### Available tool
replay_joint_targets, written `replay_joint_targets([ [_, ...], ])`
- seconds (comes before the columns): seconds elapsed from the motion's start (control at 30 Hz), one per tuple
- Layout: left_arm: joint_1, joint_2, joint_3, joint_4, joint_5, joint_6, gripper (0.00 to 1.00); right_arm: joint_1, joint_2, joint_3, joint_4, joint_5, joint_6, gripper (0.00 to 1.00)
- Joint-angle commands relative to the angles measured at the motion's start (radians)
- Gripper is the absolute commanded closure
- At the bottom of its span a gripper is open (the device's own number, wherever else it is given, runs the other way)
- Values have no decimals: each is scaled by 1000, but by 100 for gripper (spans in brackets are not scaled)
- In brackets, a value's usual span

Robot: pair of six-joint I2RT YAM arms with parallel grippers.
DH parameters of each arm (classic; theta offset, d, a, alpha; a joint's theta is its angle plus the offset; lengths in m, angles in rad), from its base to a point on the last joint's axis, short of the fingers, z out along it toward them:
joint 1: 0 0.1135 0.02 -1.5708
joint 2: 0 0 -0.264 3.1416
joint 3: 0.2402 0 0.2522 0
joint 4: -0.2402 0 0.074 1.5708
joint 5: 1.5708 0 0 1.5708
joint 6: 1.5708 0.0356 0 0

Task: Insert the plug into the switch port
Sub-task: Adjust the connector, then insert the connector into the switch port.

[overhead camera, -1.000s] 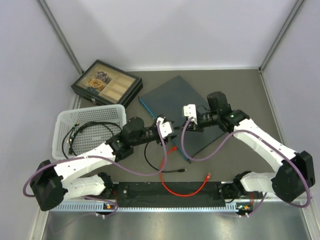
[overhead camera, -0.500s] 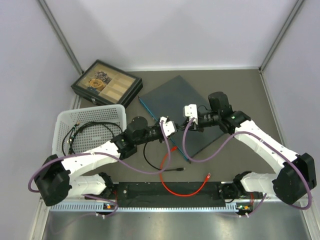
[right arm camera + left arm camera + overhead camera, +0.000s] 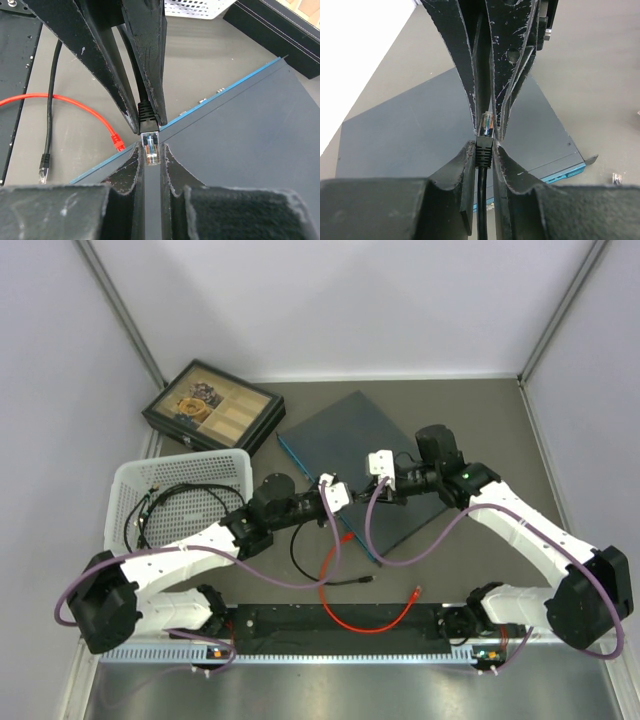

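Observation:
My two grippers meet tip to tip above the switch (image 3: 340, 430), a flat dark blue-grey box with a teal front edge (image 3: 565, 172). The plug (image 3: 485, 134) of a black cable sits between them. In the left wrist view my left gripper (image 3: 485, 148) is shut on the plug's black ribbed boot, and the cable runs down between its fingers. In the right wrist view my right gripper (image 3: 151, 151) is shut on the plug's (image 3: 151, 144) clear tip. In the top view the left gripper (image 3: 350, 496) and right gripper (image 3: 372, 494) hide the plug. The sockets do not show clearly.
A red cable (image 3: 365, 620) loops on the table near the arm bases, its red plug (image 3: 117, 141) close to the switch's teal edge. The black cable (image 3: 300, 555) trails down on the left. A white basket (image 3: 180, 500) with cables and a black compartmented box (image 3: 210, 405) stand at the left.
My left gripper has moved only slightly right and has closed on the plug's boot. The right arm has barely moved.

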Motion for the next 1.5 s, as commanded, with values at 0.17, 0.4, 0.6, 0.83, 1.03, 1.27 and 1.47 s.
replay_joint_targets([
  [0.17,4,-29,12,-23,-43,-7,79,10,-27,8,38,-24,10,100],
  [0.4,5,-22,16,-46,-35,-27,100,10,-27,2,51,-24,32,100],
  [0.6,4,-42,-5,-43,-43,-81,100,8,-27,-20,99,2,96,92],
  [0.83,4,-93,-71,-28,-101,-173,100,-70,-65,-85,247,47,323,37],
  [1.03,-20,-122,-191,118,-136,-309,100,-202,-163,-207,453,228,610,16],
  [1.27,-166,-64,-329,346,-395,-409,100,-325,-190,-348,584,620,1001,3],
  [1.47,-283,60,-361,478,-568,-460,100,-417,-121,-362,574,679,1142,1],
])
